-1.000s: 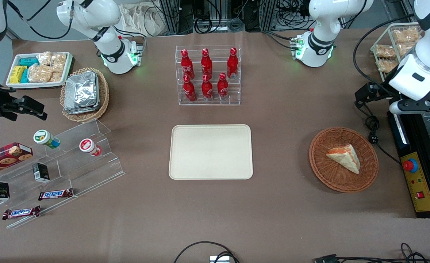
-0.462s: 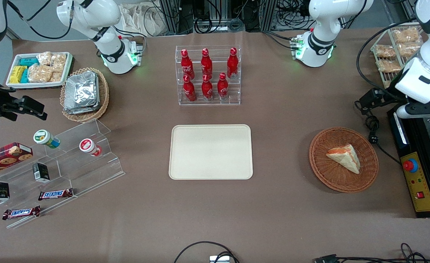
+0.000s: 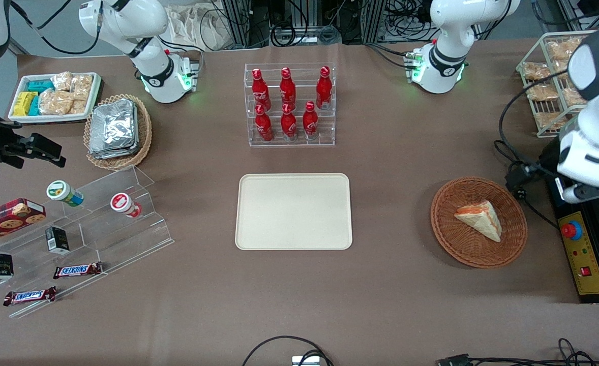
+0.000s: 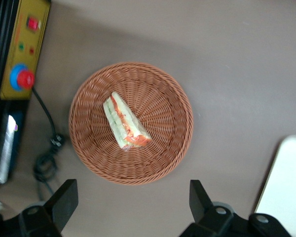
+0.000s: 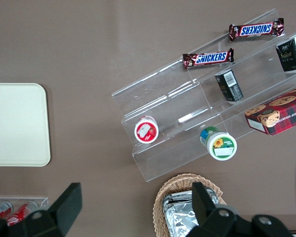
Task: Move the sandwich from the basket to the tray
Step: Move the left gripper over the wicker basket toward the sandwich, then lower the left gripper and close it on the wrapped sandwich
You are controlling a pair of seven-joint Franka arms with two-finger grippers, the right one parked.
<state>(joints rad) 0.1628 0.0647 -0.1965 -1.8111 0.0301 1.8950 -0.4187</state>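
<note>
Nothing is moved yet. The sandwich (image 4: 126, 122) lies in the basket (image 4: 177, 143), well apart from the bare tray (image 3: 294, 211) on the tabletop. My hand (image 4: 130, 205) hangs high above the basket, fingers spread wide, holding nothing. Descending, gripping, carrying and setting down all remain.

basket (image 3: 478, 221): reddish-brown weave | sandwich (image 3: 479, 219): pale bread, orange-red layers | tray (image 3: 294, 211): plain cream | gripper (image 4: 130, 207): black fingers
</note>
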